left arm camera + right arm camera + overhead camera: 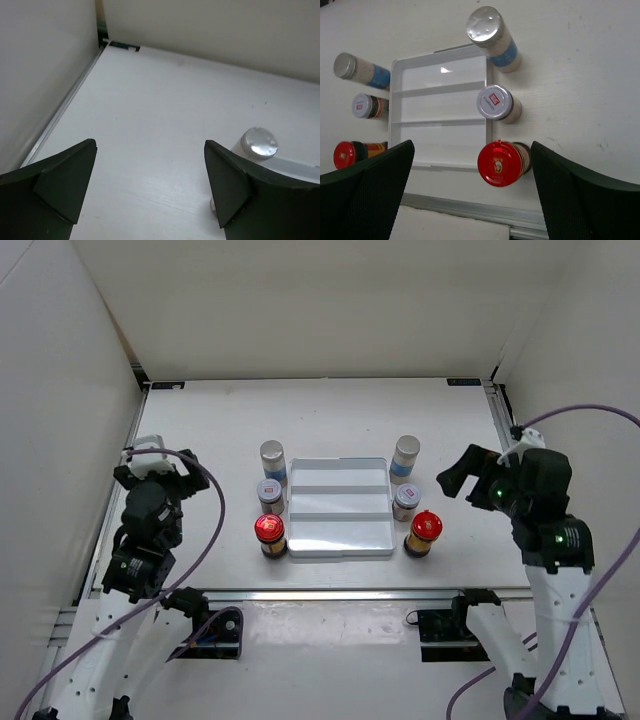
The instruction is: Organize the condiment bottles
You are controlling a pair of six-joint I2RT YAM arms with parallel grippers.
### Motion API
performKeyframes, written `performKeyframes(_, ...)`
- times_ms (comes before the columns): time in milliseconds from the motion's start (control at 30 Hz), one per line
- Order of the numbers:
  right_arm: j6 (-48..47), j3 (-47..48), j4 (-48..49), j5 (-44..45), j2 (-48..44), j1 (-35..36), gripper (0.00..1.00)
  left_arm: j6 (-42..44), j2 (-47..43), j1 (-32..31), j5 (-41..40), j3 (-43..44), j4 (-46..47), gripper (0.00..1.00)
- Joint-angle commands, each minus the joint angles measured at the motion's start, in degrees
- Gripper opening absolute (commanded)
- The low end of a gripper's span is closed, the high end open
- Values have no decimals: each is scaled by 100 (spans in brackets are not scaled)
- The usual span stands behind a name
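Note:
Six condiment bottles stand upright beside an empty white stepped tray (338, 532). On its left are a silver-capped bottle (272, 459), a white-lidded jar (270, 494) and a red-capped bottle (269, 534). On its right are a silver-capped bottle (406, 455), a white-lidded jar (406, 501) and a red-capped bottle (424, 532). My left gripper (168, 468) is open and empty, well left of the bottles; its wrist view shows the left silver cap (259, 143) behind the right finger. My right gripper (455, 480) is open and empty above the right red-capped bottle (500, 163), right of the right jar (495, 101).
White walls enclose the table on the left, back and right. A metal rail (320, 592) runs along the near edge. The right wrist view shows the tray (440, 100) and all three left bottles beyond it.

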Motion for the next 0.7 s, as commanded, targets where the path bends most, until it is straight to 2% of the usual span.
performKeyframes(0,1117,-30,-596,1249,-239,114,100,-303,48,-282,-632,-202,-346,100)
performKeyframes(67,592,-153,-596,874,-239,114,100,-303,-4,-362,-247,-343,-197,100)
performKeyframes(100,460,-249,-596,306,-239,114,100,-303,-66,-423,-45,-456,-109,100)
performKeyframes(133,459,-337,-596,187,-100,166,100,-303,-66,-423,261,-457,-56,100)
performKeyframes(200,406,-408,-823,150,277,219,100,-504,152,-555,335,-457,-151,100)
performKeyframes(333,616,-479,-1219,764,867,649,100,-795,294,-678,334,-405,-267,100)
performKeyframes(467,1108,-426,-1351,1757,1280,1605,100,-848,294,-678,335,-466,-144,100)
performKeyframes(500,1327,-426,-1438,2299,1377,1748,100,-848,242,-678,335,-466,-144,100)
performKeyframes(667,1618,-426,-1501,2778,2177,2320,100,-796,241,-678,89,-519,-144,100)
